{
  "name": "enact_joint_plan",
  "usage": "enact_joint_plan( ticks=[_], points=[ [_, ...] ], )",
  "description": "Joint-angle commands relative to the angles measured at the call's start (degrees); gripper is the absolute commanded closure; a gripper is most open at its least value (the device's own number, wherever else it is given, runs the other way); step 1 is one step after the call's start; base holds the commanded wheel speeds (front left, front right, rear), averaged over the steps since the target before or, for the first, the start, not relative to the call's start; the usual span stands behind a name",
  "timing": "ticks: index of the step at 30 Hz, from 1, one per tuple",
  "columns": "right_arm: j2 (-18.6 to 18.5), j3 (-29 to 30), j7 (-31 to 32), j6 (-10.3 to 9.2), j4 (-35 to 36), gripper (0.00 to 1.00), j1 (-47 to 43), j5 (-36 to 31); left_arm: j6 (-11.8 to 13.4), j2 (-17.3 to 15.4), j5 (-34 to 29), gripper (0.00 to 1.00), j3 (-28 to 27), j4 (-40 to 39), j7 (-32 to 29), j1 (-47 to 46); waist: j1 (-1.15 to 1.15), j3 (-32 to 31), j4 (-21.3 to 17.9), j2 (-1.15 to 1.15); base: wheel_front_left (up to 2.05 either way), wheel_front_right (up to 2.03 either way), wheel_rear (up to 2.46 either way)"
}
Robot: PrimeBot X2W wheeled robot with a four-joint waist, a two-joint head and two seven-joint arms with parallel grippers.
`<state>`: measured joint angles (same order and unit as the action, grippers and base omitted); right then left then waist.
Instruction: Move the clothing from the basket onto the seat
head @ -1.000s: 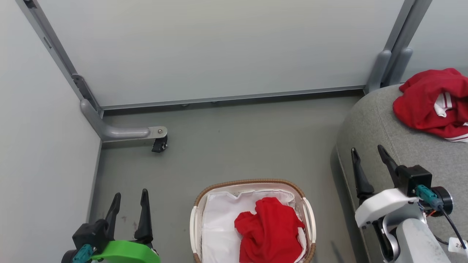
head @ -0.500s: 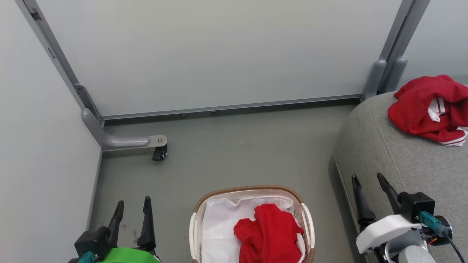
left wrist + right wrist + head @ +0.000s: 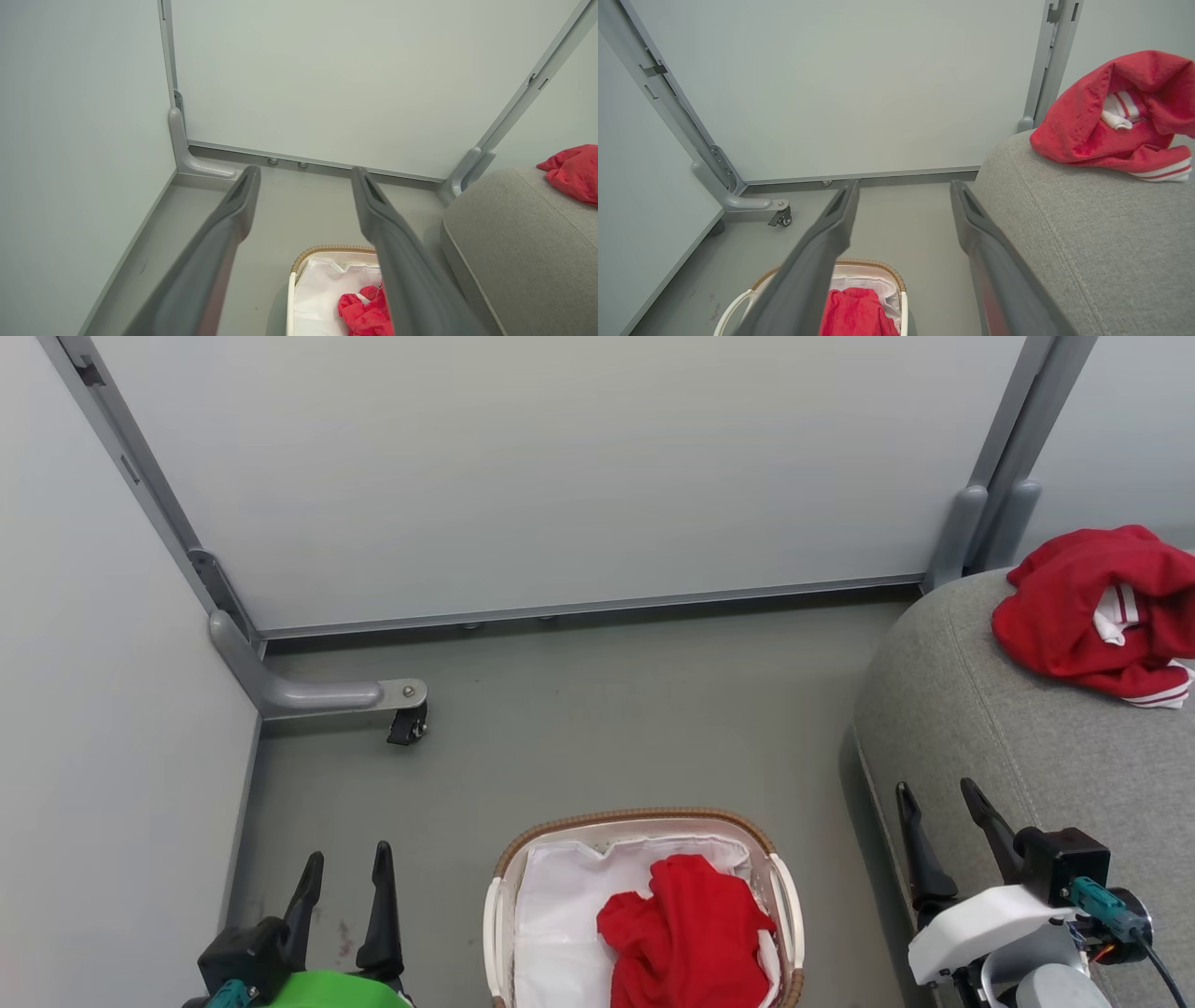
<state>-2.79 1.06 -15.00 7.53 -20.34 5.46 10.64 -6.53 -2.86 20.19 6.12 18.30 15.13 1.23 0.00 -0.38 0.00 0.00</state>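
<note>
A crumpled red garment (image 3: 686, 933) lies in the white basket (image 3: 635, 821) with its brown rim, on the floor at the bottom middle. A second red garment (image 3: 1092, 611) with white stripes rests on the grey seat (image 3: 1018, 756) at the right. My left gripper (image 3: 347, 866) hangs open and empty to the left of the basket. At the seat's near edge my right gripper (image 3: 935, 791) is open and empty too. The left wrist view shows the basket (image 3: 327, 252) and its garment (image 3: 364, 317) below the fingers. In the right wrist view I see the basket's garment (image 3: 854, 312) and the seat's garment (image 3: 1092, 126).
Pale partition panels wall in the grey floor (image 3: 607, 728) at the back and left. A grey panel foot with a black caster (image 3: 409, 723) juts out at the left. Another upright post (image 3: 990, 513) stands behind the seat.
The head view has tilted, so everything sits a little lower in the picture than a second ago. Both grippers stay open, and the garments have not moved.
</note>
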Motion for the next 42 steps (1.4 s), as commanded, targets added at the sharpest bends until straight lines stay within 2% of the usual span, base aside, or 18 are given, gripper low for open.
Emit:
enact_joint_plan(
  ticks=[1, 13, 20, 31, 35, 42],
  points=[
    [-0.2, 0.1, -0.28, -0.08, 0.04, 0.0, -0.19, 0.25, 0.17, -0.06, -0.27, 0.0, 0.14, -0.02, 0.02, 0.04, 0.0, 0.04, 0.07, 0.0, 0.0, 0.0, 0.0],
    [-0.2, 0.42, -0.28, -0.08, 0.46, 0.0, 0.41, 0.24, -0.1, -0.06, -0.8, 0.0, 0.61, 0.12, 0.03, -0.82, 0.0, 0.93, -0.08, 0.0, 0.0, 0.0, 0.0],
    [-0.2, 0.31, -0.28, -0.08, 1.42, 0.0, 2.08, 0.18, -0.4, -0.05, -1.57, 0.0, 2.89, 1.56, 0.03, -4.74, 0.0, 4.16, -0.56, 0.0, 0.0, 0.0, 0.0],
    [-0.18, 0.58, -0.28, -0.08, 3.79, 0.0, 9.97, -1.3, -0.91, -0.09, -2.26, 0.0, 11.4, 9.7, 0.03, -19.92, 0.0, 18.15, -5.06, 0.0, 0.0, 0.0, 0.0],
    [-0.18, 0.4, -0.28, -0.08, 4.97, 0.0, 12.93, -0.74, -1.01, -0.14, -2.28, 0.0, 14.51, 15.07, 0.03, -25.9, 0.0, 23.62, -7.71, 0.0, 0.0, 0.0, 0.0],
    [-0.15, -1.42, -0.28, -0.08, 8.01, 0.0, 17.4, 1.25, -1.01, -0.2, 1.17, 0.0, 20.28, 25.76, 0.03, -35.37, 0.0, 32.6, -13.05, 0.0, 0.0, 0.0, 0.0]
  ],
)
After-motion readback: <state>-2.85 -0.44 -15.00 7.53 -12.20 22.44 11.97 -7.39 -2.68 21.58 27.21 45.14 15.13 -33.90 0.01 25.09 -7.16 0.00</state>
